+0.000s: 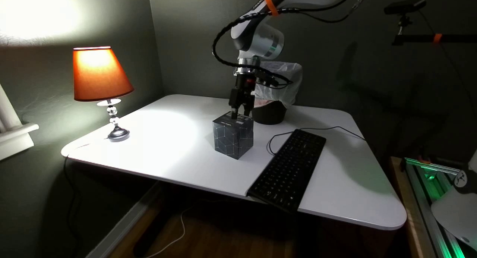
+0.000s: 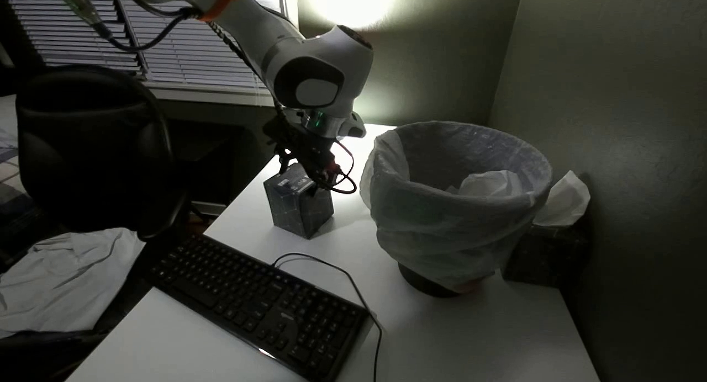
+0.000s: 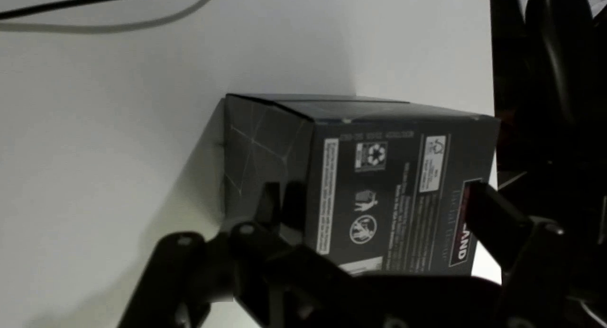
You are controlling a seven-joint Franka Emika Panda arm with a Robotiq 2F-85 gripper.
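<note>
Gaping over line-patterned cardboard cube [image 1: 233,136], black pincer [image 1: 240,114] spread, smooth white tabletop [image 1: 186,150].

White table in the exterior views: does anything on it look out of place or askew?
Yes. The keyboard lies aslant, one end jutting past the edge of the table, and a lined wastebasket stands on it, an unusual spot for one. The lampshade looks tilted, though camera angle may exaggerate that.

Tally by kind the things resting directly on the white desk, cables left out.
Boxes: 2 (dark grey cardboard cube with pale lines; dark box with white tissue sticking out)
Keyboards: 1 (long black keyboard)
Lamps: 1 (table lamp with orange-red shade)
Bins: 1 (dark round bin with translucent plastic liner)
Total: 5
</note>
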